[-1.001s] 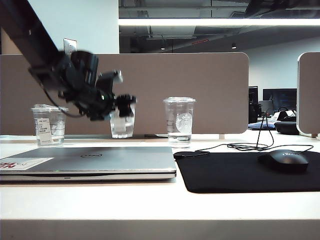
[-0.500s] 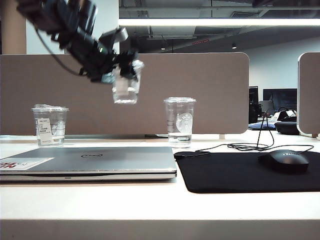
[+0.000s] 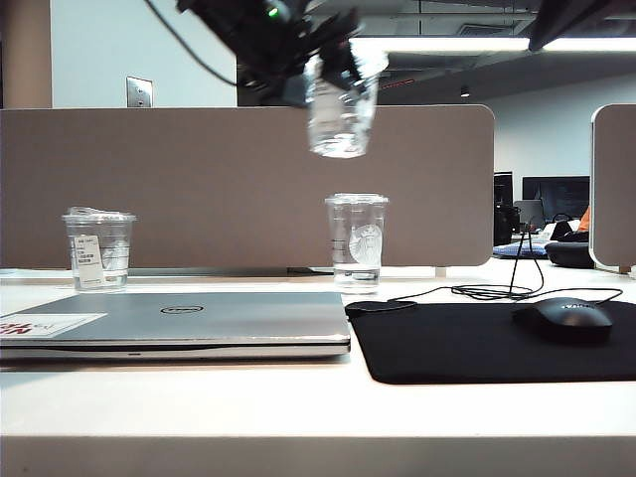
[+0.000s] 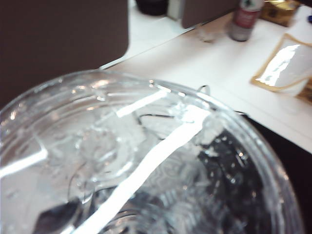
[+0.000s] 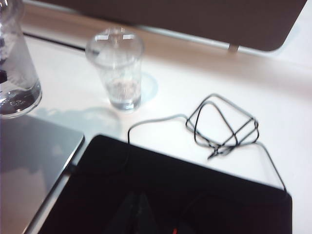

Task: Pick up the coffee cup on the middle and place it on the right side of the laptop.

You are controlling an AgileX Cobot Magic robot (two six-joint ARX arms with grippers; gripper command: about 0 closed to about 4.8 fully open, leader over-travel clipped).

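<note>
- The left gripper [image 3: 333, 75] is clamped on the coffee cup [image 3: 341, 114], which hangs high in the air below it, well above the bench [image 3: 298, 397].
- In the left wrist view the cup's clear top [image 4: 136, 161] fills the frame, so the grip sits near the rim.
- Well below the gripper stand the taller logo cup [image 3: 356, 240] and the laptop [image 3: 179, 323]; the black mouse mat [image 3: 487, 343] lies just beside the laptop's right edge.
- The right gripper is shut and empty; its wrist camera looks down on the tangled cable [image 5: 224, 129].
- Judgement: carry the cup level, descend clear of the taller cup, and set it flat on the mat close to the laptop before releasing.
</note>
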